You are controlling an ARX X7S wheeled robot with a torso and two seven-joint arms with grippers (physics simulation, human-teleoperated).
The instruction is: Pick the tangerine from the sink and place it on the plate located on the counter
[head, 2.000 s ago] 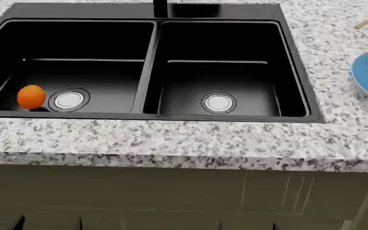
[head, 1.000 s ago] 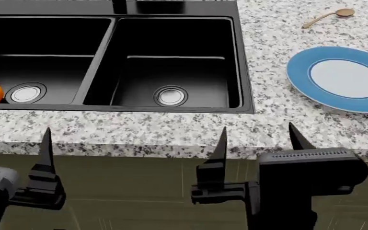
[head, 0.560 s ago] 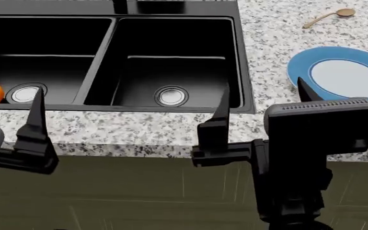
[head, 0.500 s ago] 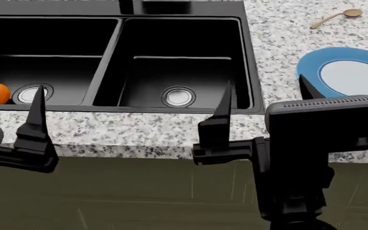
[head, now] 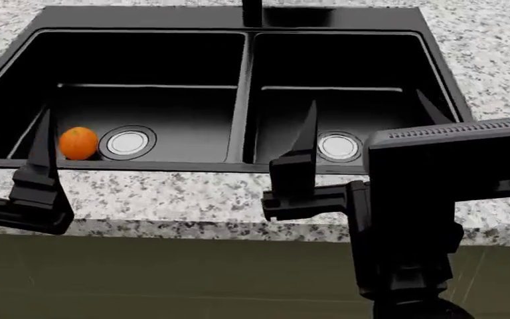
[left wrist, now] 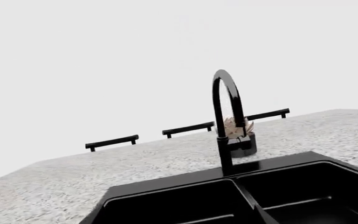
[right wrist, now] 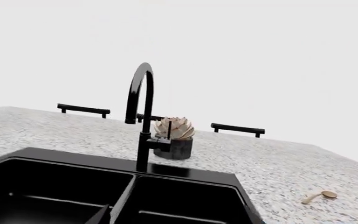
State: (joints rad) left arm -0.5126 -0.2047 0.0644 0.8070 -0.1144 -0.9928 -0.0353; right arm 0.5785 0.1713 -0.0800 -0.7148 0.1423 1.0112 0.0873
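Black arched faucet [left wrist: 223, 116], black sink [left wrist: 241, 196], speckled counter [left wrist: 104, 172], small potted succulent [left wrist: 236, 135]

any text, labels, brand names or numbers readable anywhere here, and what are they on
None: no view shows any readable text.
The sink, faucet and counter are unmarked.
The tangerine and both drains carry no label.
The right gripper and left gripper housings show only ribbed black surfaces, no brand or number.
The small potted plant and wooden spoon are plain.

tangerine [head: 78, 143] in left basin of sink [head: 246, 100], left of drain [head: 127, 142] | faucet [right wrist: 140, 126] behind sink | counter [head: 193, 199] in front
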